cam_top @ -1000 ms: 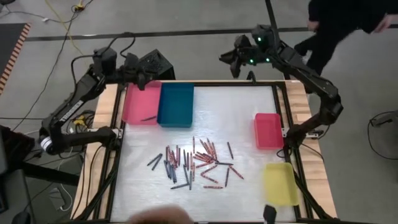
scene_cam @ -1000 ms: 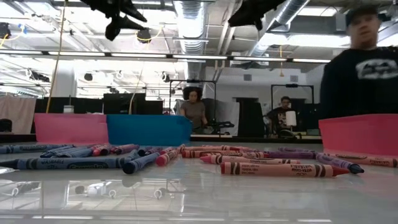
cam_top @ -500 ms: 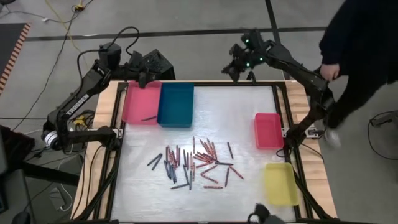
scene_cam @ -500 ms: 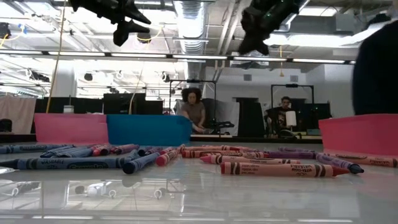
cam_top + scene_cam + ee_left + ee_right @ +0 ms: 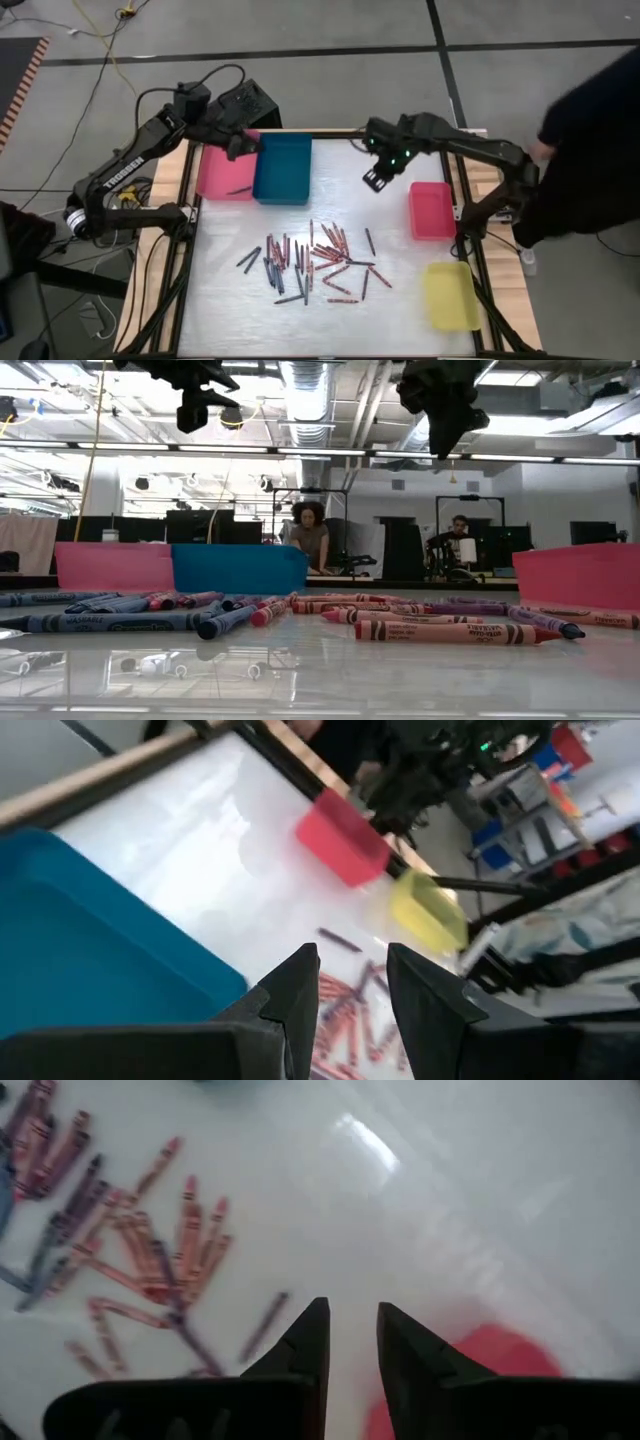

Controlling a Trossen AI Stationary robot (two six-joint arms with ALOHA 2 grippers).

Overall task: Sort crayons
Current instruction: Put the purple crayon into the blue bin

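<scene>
The crayons (image 5: pixel 315 262) lie in a loose heap on the white table top, nearer the front edge; the low view shows them lying flat (image 5: pixel 445 631). One dark crayon (image 5: pixel 238 189) lies in the pink tray (image 5: pixel 215 165). My left gripper (image 5: pixel 240 144) hangs open, high above the far edge where the pink tray meets the blue tray (image 5: pixel 282 168). My right gripper (image 5: pixel 374 180) hangs open, high over bare table between the blue tray and the red tray (image 5: pixel 431 208), pointing steeply down. Nothing lies between either pair of fingers (image 5: pixel 350 982) (image 5: pixel 352 1342).
A yellow tray (image 5: pixel 450 295) stands at the near right, in front of the red one. A person (image 5: pixel 590 120) stands just beyond the table's right edge. Bare white table lies between the trays and the heap.
My right gripper has swung in from beyond the far edge, over the table and down, tipping from near level to steeply downward. My left gripper has shifted slightly toward the blue tray. The person has walked from the far right round to the table's right side.
</scene>
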